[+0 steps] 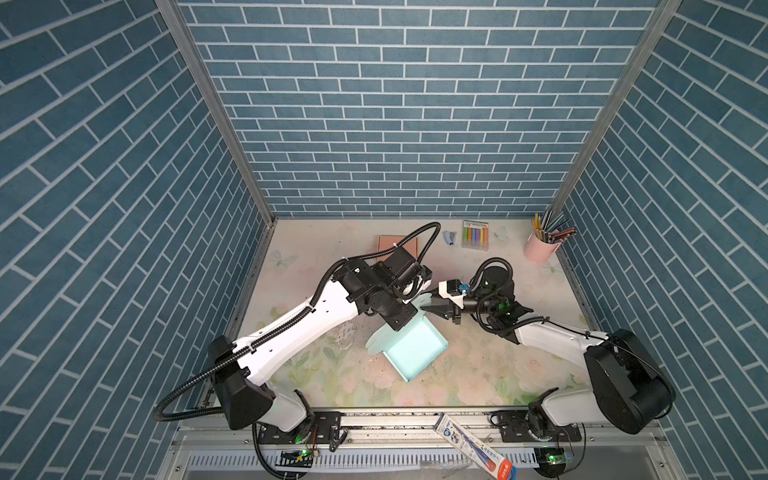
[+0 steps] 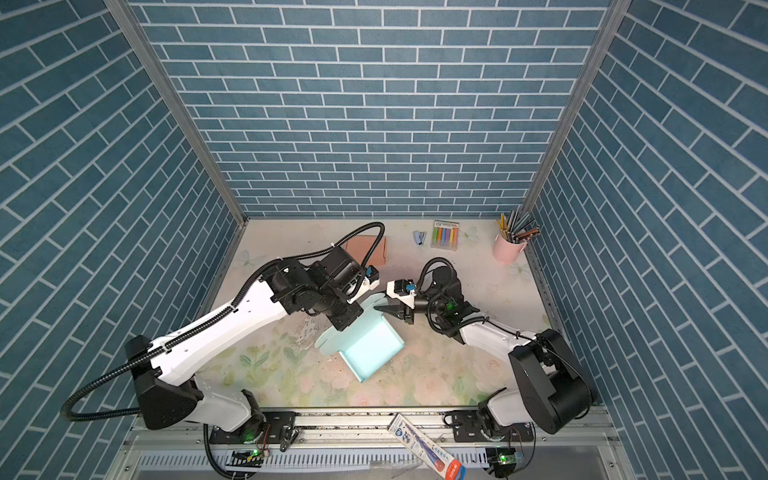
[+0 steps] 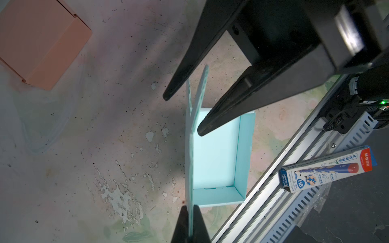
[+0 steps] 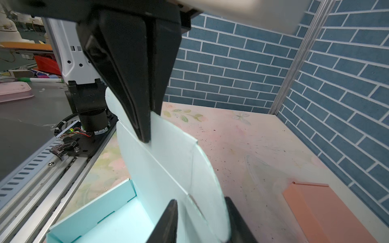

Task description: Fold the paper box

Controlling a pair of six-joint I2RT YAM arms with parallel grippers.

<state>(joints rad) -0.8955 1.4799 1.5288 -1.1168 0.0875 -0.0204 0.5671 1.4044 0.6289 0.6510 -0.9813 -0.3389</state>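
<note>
The light blue paper box [image 1: 415,353] [image 2: 370,351] is held up above mid-table as an open tray [image 3: 214,155], its lid panel [image 4: 164,168] standing upright along one long side. My left gripper [image 3: 190,207] points down and is shut on the top edge of that lid panel; in both top views it sits over the panel [image 1: 397,324] [image 2: 341,324]. My right gripper [image 4: 201,201] [image 3: 183,115] reaches in from the right [image 1: 424,305] [image 2: 376,306]. Its jaws stand apart on either side of the lid's rounded side flap [image 4: 210,174], with a gap showing.
A closed salmon-pink box [image 1: 397,245] [image 3: 42,42] [image 4: 328,210] lies at the back behind the left arm. A marker pack [image 1: 476,235], a small blue stapler [image 1: 449,237] and a pink pencil cup [image 1: 540,245] stand at the back right. A pencil carton [image 1: 473,444] [image 3: 328,170] rests on the front rail.
</note>
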